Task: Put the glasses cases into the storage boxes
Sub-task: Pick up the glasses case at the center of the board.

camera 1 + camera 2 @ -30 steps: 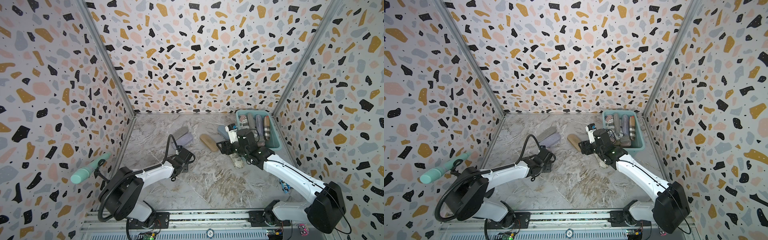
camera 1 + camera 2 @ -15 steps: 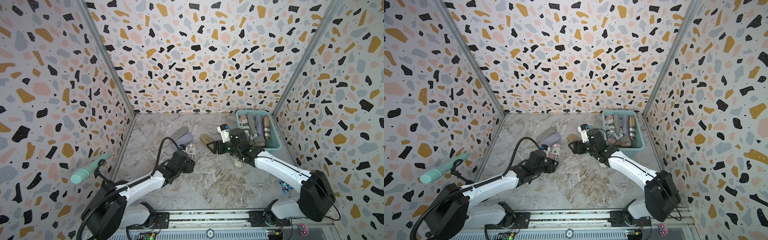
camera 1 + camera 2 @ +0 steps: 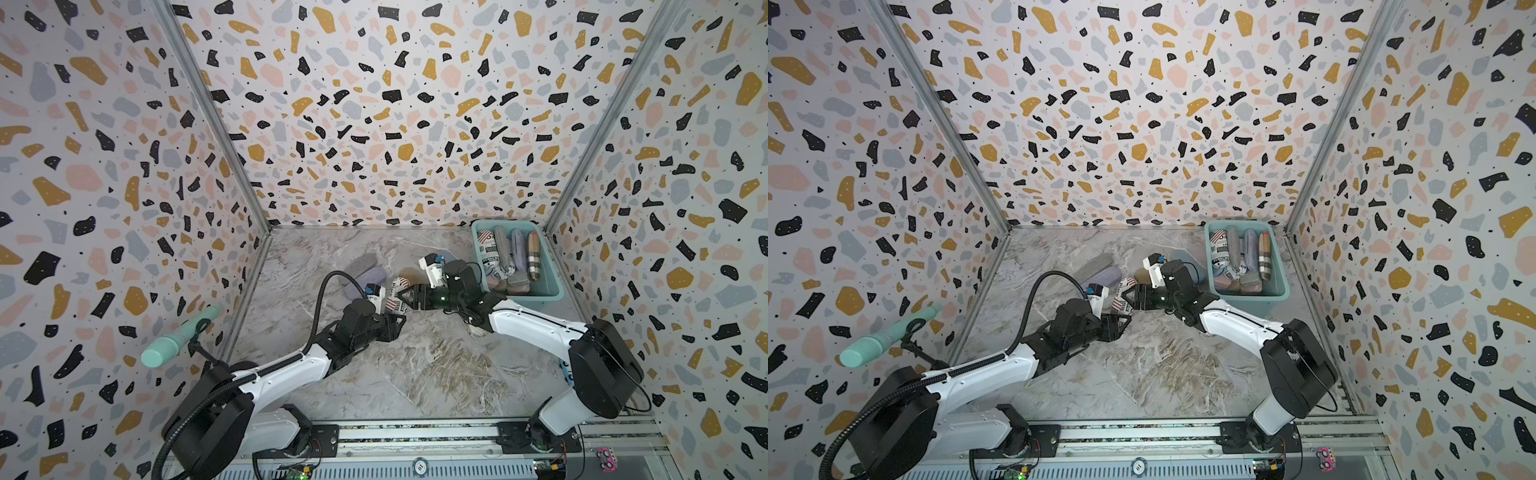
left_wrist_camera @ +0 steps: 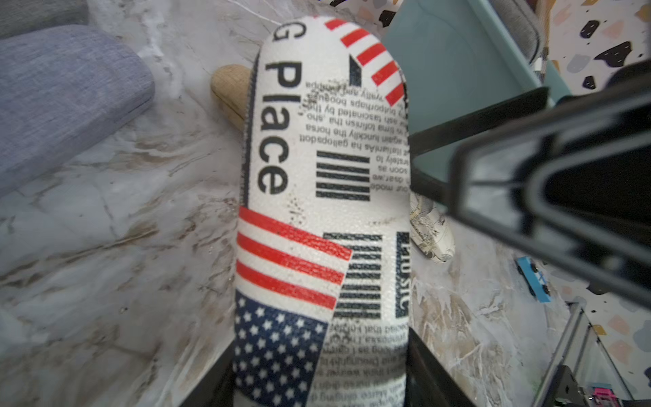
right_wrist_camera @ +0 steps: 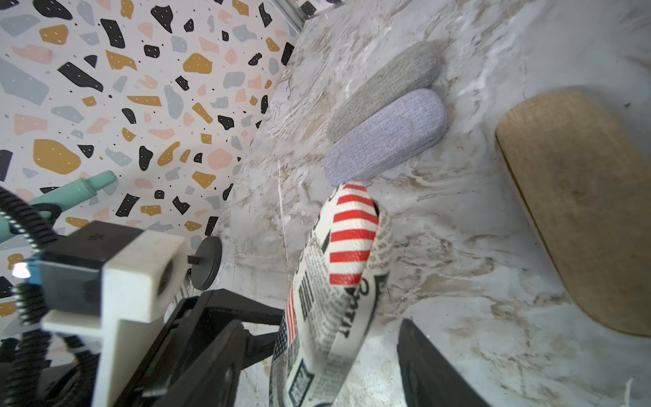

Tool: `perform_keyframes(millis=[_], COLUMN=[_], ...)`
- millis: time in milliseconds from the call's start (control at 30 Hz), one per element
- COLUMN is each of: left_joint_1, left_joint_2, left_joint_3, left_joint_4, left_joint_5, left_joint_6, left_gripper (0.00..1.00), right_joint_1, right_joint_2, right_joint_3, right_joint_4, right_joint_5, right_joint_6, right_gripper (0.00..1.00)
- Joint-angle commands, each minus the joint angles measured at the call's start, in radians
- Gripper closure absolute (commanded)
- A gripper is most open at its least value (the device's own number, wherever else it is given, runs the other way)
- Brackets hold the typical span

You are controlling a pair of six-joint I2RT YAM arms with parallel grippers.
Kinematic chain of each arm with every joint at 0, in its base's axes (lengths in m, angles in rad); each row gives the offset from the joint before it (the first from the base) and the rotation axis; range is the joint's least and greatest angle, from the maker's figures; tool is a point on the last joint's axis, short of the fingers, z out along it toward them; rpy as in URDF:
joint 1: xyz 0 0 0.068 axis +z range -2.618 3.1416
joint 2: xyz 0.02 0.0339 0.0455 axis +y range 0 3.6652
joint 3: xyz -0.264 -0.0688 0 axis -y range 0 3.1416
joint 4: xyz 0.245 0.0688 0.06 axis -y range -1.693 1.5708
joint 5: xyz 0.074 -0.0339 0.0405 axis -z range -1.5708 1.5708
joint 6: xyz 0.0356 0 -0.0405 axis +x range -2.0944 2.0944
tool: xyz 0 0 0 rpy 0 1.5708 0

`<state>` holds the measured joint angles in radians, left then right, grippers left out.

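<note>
The left tool is clamped on the newsprint case, holding it up over the middle of the counter. The right tool has its jaws apart around the case's top end. The box sits in the far right corner, by both walls. There is open room toward the front edge. A second ago the right tool was nearer the box.

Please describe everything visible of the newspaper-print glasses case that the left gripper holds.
The newspaper-print case is oblong, rounded, pebbled like faux leather, with black text, barcodes and a stars-and-stripes flag. It is closed, held clear of the marble floor, its flag end clamped in the left gripper. The right gripper straddles its other end with jaws open.
</note>
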<state>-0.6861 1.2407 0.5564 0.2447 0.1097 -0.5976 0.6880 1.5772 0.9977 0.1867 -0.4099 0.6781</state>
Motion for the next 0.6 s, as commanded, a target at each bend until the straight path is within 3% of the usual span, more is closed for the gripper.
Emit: perform_keyframes(millis=[0, 333, 567], left_joint_1=[-0.013, -0.029, -0.029], left_joint_2=[0.001, -0.001, -0.013], left_joint_3=[0.035, 0.033, 0.028], left_joint_4=[0.108, 0.133, 0.133], left_joint_5=[0.034, 0.052, 0.043], left_joint_6=[-0.02, -0.02, -0.016], left_gripper=[0.42, 0.4, 0.29], right_joint_1=[0.006, 0.007, 0.01], right_joint_2=[-0.005, -0.005, -0.028], right_joint_3=[0.003, -0.018, -0.046], right_joint_4=[0.06, 0.132, 0.153], right_joint_5=[-0.041, -0.08, -0.072], right_joint_6=[0.037, 0.063, 0.063], right_gripper=[0.34, 0.61, 0.66])
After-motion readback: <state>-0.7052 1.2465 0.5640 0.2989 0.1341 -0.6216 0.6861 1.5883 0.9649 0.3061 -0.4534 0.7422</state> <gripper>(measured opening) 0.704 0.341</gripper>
